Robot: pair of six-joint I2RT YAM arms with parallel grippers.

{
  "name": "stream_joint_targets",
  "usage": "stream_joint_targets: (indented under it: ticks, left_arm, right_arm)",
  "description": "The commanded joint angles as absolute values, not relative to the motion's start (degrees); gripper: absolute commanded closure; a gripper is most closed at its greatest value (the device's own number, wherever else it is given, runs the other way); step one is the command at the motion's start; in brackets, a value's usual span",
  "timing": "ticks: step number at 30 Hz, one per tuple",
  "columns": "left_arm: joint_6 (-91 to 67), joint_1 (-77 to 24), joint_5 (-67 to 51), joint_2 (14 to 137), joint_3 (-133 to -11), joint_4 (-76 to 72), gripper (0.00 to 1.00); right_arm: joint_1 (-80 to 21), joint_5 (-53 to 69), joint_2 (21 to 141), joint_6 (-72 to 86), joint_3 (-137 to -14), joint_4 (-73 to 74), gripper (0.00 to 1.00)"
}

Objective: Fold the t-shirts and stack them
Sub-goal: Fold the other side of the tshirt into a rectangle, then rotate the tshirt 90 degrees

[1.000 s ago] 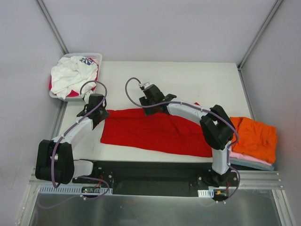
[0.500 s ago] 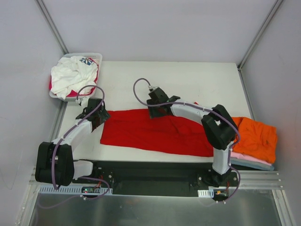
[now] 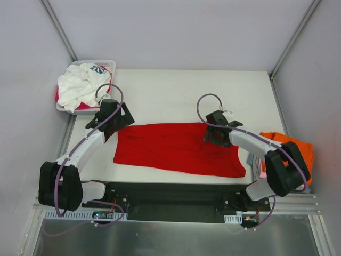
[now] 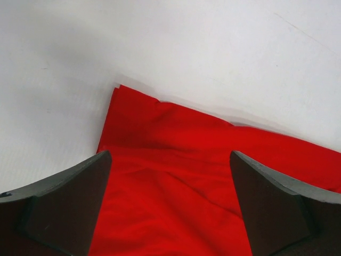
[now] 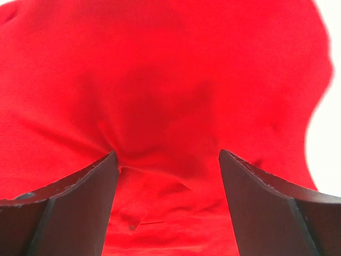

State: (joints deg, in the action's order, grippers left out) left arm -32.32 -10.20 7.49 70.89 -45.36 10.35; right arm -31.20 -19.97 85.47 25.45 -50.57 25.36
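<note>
The orange t-shirt [image 3: 295,152] is sitting stacked at right, seemingly on a pink t-shirt [image 3: 266,174], while the red t-shirt [image 3: 176,146] is lying part-folded on the table [image 3: 186,90] — left gripper [image 4: 170,205] and right gripper [image 5: 168,200] hovering, fingers spread wide, over its ends — a white t-shirt [image 3: 80,85] waiting in the basket [image 3: 110,66].

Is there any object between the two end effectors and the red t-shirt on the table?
Nothing visible does. Both wrist views show only the cloth of the red t-shirt under the open jaws. The left end effector hangs over its far left corner, and the right end effector is over its right part.
</note>
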Motion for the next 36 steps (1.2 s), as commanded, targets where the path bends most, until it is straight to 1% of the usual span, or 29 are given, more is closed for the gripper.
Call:
stream_joint_targets:
  ticks: [1,3,6,8,9,11,13,15,16,21,22,26,28,30,31,32,34,35,36]
  left_arm:
    - [-29.62,-10.72,4.48,72.94,-48.07,10.28,0.06]
    - [-29.53,-10.72,3.78,73.47,-48.6,10.37,0.06]
    - [-29.53,-10.81,3.16,74.44,-49.04,10.2,0.06]
    - [-29.53,-10.81,2.99,74.88,-49.22,10.2,0.06]
    - [-29.36,-10.72,2.99,74.88,-49.31,10.28,0.06]
    - [-29.27,-10.81,2.9,74.79,-49.22,10.28,0.06]
    - [-29.09,-10.72,2.64,74.45,-49.31,10.28,0.06]
    - [-29.09,-10.81,2.46,73.92,-49.31,10.28,0.06]
    - [-29.09,-10.81,2.37,73.83,-49.39,10.28,0.06]
    - [-29.0,-10.9,2.11,73.3,-49.48,10.2,0.05]
    - [-28.92,-10.9,2.02,73.3,-49.48,10.28,0.05]
    - [-28.65,-10.9,1.84,73.92,-50.27,10.28,0.05]
    - [-28.56,-10.9,1.93,74.44,-50.62,10.28,0.04]
    - [-28.56,-10.81,1.67,74.62,-51.15,10.28,0.02]
    - [-28.56,-10.81,1.76,74.79,-51.24,10.28,0.01]
    - [-28.48,-10.9,1.93,74.88,-51.41,10.28,0.01]
    - [-28.56,-10.9,2.98,75.14,-51.5,10.2,0.01]
    - [-28.48,-10.81,3.34,75.32,-51.85,10.11,0.01]
    - [-28.48,-10.81,3.86,76.02,-52.12,10.19,0.01]
  right_arm:
    - [-27.87,-24.43,79.64,31.64,-46.76,26.54,0.22]
    - [-26.03,-23.47,80.59,31.9,-45.97,26.19,0.22]
    - [-23.83,-20.31,85.06,31.38,-46.05,24.18,0.23]
    - [-23.03,-17.76,90.51,30.15,-47.45,22.67,0.24]
    - [-23.03,-18.54,91.92,27.8,-51.29,23.63,0.24]
    - [-22.42,-16.18,95.95,26.02,-54.91,23.46,0.24]
    - [-21.89,-14.94,98.86,22.44,-61.58,24.86,0.25]
    - [-21.36,-15.03,104.05,20.05,-66.51,26.01,0.25]
    - [-21.18,-14.94,105.72,18.21,-71.93,27.15,0.25]
    - [-19.6,-12.4,117.13,12.05,-85.67,26.28,0.25]
    - [-19.43,-12.13,118.64,10.91,-91.17,25.76,0.25]
    - [-18.72,-12.13,125.24,4.33,-104.02,25.49,0.25]
    - [-18.63,-12.91,124.9,3.17,-107.04,25.75,0.24]
    - [-18.98,-13.53,122.18,2.03,-106.36,25.49,0.22]
    - [-19.33,-14.23,119.82,1.41,-105.13,24.18,0.2]
    - [-20.64,-14.5,115.01,0.88,-103.03,23.21,0.19]
    - [-22.67,-14.07,109.71,0.44,-96.88,21.89,0.16]
    - [-25.55,-13.63,105.86,0.35,-95.29,22.32,0.15]
    - [-27.32,-13.1,104.43,0.35,-92.32,22.76,0.15]
